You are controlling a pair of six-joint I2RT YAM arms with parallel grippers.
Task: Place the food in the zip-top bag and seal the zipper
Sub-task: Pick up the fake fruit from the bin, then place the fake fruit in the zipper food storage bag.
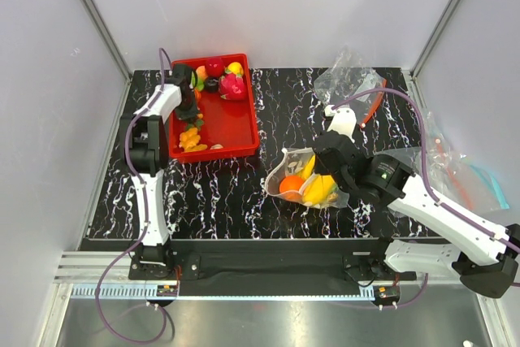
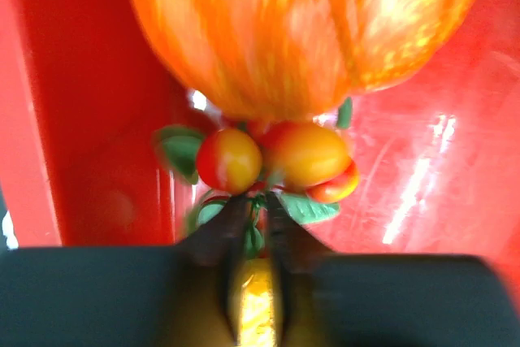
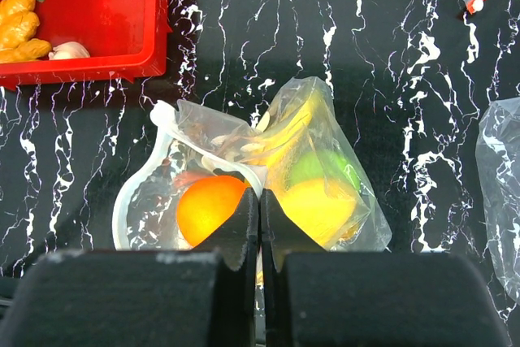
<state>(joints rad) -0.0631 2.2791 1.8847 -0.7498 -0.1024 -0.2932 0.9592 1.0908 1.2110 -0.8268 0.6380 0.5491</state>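
Sitting low in the tray (image 1: 240, 132), the left tool (image 2: 256, 205) pinches a leafy sprig (image 2: 276, 156); blur obscures the contact. The right tool (image 3: 260, 201), pressed together, nips the bag (image 3: 325, 111) directly ahead, food (image 3: 207, 205) inside. The film looks limp and slippery, so grip the zipper (image 3: 130, 201), left of the fingertips. Its near run is hidden.

Overhead I get bright, even light and a sharp picture; the shadows are soft. My left wrist view is smeared: the large orange fruit (image 2: 301, 30) is out of focus, with white glare streaks on the red tray (image 2: 455, 201). Right wrist is crisp, the zip-top bag (image 3: 325, 144) glinting, the right gripper (image 3: 260, 198) dark and soft-edged.
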